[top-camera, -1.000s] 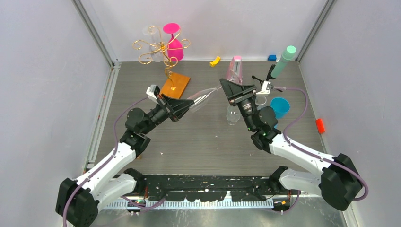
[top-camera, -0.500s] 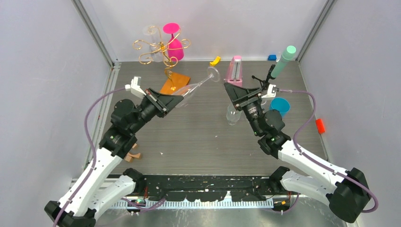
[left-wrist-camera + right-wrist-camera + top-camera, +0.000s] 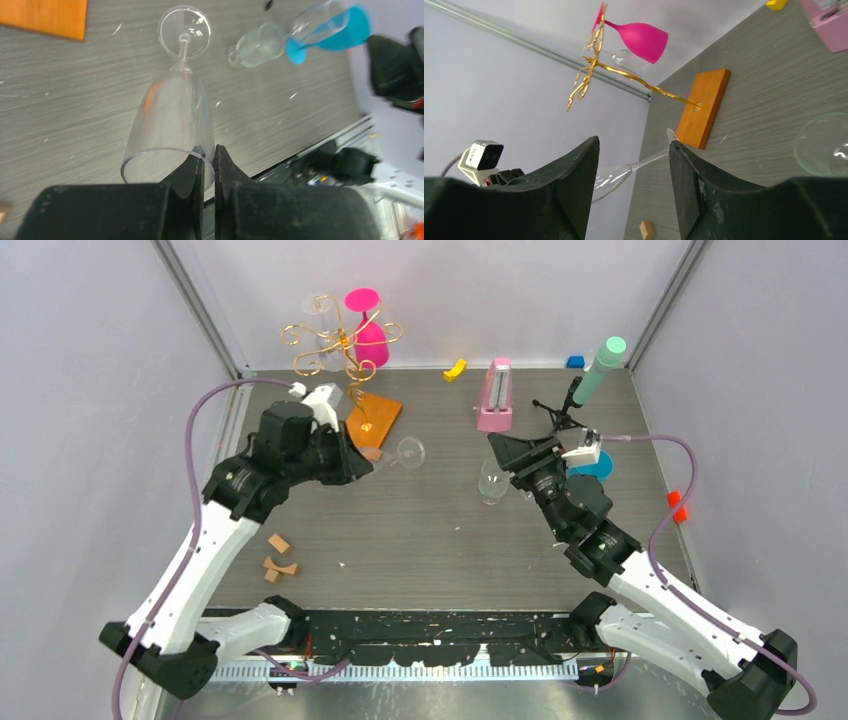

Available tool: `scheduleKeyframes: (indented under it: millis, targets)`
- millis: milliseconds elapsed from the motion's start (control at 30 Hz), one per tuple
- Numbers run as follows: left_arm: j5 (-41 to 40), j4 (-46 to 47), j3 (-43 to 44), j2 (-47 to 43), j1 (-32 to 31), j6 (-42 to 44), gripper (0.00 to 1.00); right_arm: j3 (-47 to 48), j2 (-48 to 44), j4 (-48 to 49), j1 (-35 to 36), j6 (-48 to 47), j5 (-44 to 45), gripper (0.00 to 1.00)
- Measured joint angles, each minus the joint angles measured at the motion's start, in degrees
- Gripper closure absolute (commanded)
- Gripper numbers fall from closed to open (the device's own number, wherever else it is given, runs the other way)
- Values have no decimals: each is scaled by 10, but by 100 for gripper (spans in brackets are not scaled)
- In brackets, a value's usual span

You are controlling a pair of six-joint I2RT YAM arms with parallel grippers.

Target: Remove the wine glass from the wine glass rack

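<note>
Over the last second the left gripper (image 3: 209,155) has swung back toward 9 o'clock and tipped over, carrying the clear stemmed wine glass (image 3: 172,120) with it. Its two black fingers (image 3: 192,172) pinch the bowl's rim wall, one inside and one outside. A second ago the glass lay level between the two arms. Seen from overhead, it now slopes down with its round foot at 3 o'clock of the gripper, well above the grey wood-grain table (image 3: 430,540). It appears just beside the 3 o'clock edge of the flat orange rectangular base (image 3: 372,420). It is well apart from the curled arms of the tall gold wire wine glass rack (image 3: 342,340) at 12 o'clock, where a magenta wine glass (image 3: 368,335) and a second clear wine glass (image 3: 322,308) hang. The lift-off looks done; what remains, I judge, is setting the glass down. Further right, the right gripper (image 3: 634,145) has drawn back toward 4 o'clock from the stem, jaws spread wide and holding nothing. Bare table opens at 5 o'clock of the foot. The short clear footed glass stands near at 3 o'clock, so the foot should settle short of it and off the base edge.
</note>
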Motion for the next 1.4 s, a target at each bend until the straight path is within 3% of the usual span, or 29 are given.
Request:
scheduleKeyframes:
  millis: [333,900,1133,1400]
  targets:
    - [-10,-157,138,180,-51,148,100,2,-45,-143,0,-21,38,44]
    - [-85,-320,486,548,-206,262,100,1,-172,-280,0,-46,122,43]
    - [-98,-362,561,607,-210,290,100,-2,-196,-305,0,-53,146,43]
    - [-101,-393,618,642,-209,306,93,-2,-198,-316,0,-58,152,43]
